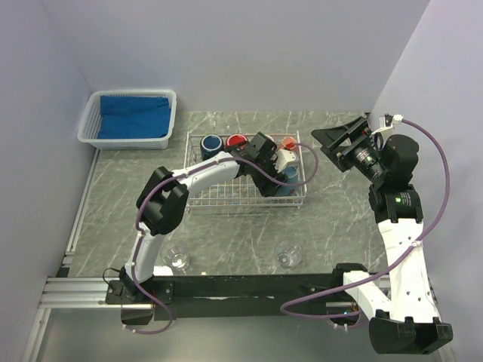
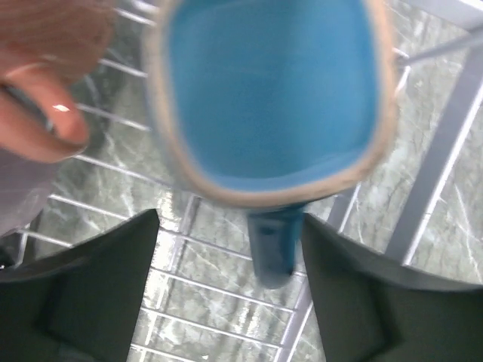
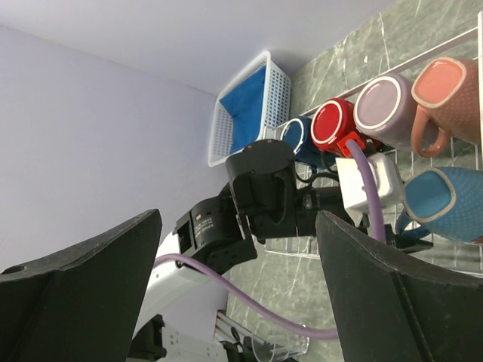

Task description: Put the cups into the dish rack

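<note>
The left gripper (image 2: 229, 226) hangs over the white wire-grid dish rack (image 1: 215, 197). Its jaws are parted either side of the handle of the light blue ceramic mug (image 2: 264, 90), which stands in the rack's near right corner. The right gripper (image 3: 238, 222) stands wide open, holding nothing. Placement appears complete. The next move calls for a straight lift clear of the handle, then a reach to the clear glass cups (image 1: 178, 260) at the near edge of the worktop (image 1: 241, 234).

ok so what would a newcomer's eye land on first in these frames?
The left hand over the dish rack, open either side of the handle of a blue mug at the rack's right end. Behind it a navy mug, red mug, mauve mug and salmon mug line the rack's far side. Two glass cups stand outside the rack, near the arm bases.
</note>
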Tool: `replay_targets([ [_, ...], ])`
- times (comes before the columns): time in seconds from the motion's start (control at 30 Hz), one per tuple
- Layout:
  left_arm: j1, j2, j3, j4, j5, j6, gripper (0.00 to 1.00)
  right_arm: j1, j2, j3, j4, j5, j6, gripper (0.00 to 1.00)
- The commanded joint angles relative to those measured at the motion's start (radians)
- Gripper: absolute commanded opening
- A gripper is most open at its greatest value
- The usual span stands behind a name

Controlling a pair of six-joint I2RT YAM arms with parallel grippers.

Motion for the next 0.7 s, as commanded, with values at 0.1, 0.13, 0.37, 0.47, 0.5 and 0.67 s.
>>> replay_targets([
  [0.1, 0.013, -0.036, 0.058, -0.036, 0.019, -0.02, 0.98, -0.008, 0.004, 0.026, 0.039, -0.015, 0.0, 0.91],
  [0.13, 0.02, -0.038, 0.07, -0.047, 0.024, -0.02, 0.98, -0.008, 0.004, 0.031, 0.034, -0.01, -0.007, 0.91],
  [0.37, 0.047, -0.143, 0.126, -0.171, 0.024, 0.056, 0.99, -0.01, 0.003, 0.096, -0.165, 0.043, -0.126, 0.92],
  [0.47, 0.062, -0.232, 0.126, -0.203, 0.05, 0.072, 1.0, -0.007, 0.006, 0.13, -0.333, 0.077, -0.24, 0.92],
  [0.5, 0.071, -0.248, 0.135, -0.243, 0.083, 0.069, 0.99, -0.001, 0.004, 0.135, -0.378, 0.086, -0.27, 0.93],
  [0.67, 0.22, -0.384, 0.15, -0.304, 0.195, 0.006, 0.99, 0.102, 0.015, 0.121, -0.653, 0.195, -0.402, 0.93],
])
